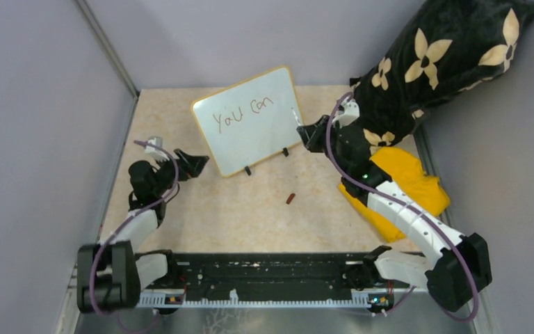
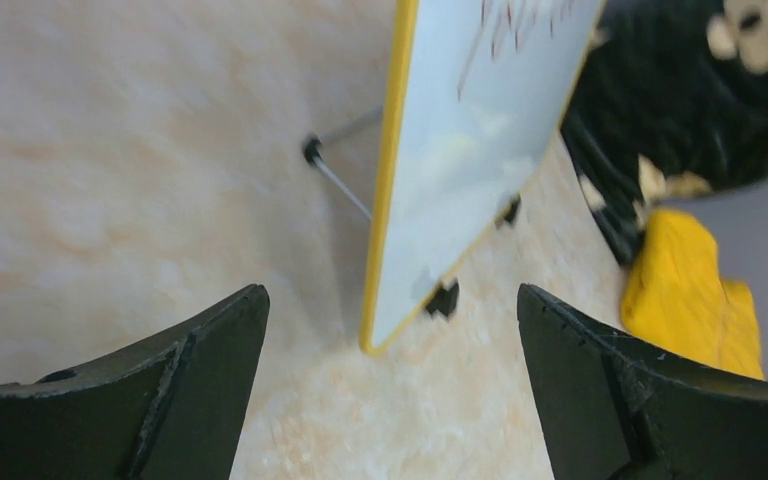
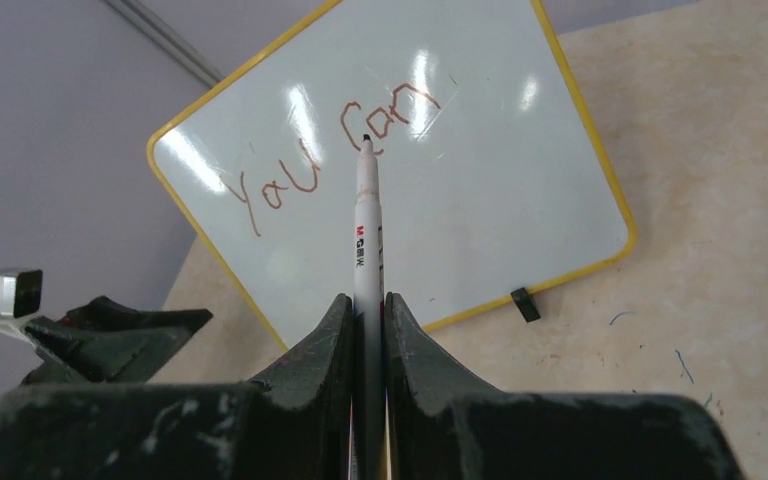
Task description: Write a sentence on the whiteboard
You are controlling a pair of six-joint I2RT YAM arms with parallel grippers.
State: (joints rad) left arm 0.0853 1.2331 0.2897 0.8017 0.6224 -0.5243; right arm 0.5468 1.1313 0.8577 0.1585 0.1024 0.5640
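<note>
The whiteboard (image 1: 250, 132), white with a yellow frame, stands propped at the back of the table. On it is the start of the sentence, "You can" (image 1: 243, 111), in one line (image 3: 340, 150). My right gripper (image 1: 307, 133) is at the board's right edge, shut on a white marker (image 3: 366, 220) that points at the board (image 3: 480, 200). Whether its tip touches the board cannot be told. My left gripper (image 1: 198, 165) is open and holds nothing. It is just off the board's lower left corner (image 2: 372, 340), which lies beyond its fingertips (image 2: 230, 340).
A black cushion with cream flowers (image 1: 445, 56) lies at the back right, with a yellow cloth (image 1: 407, 181) in front of it under the right arm. A small red-brown cap (image 1: 290, 198) lies on the table in front of the board. Grey walls close in the sides.
</note>
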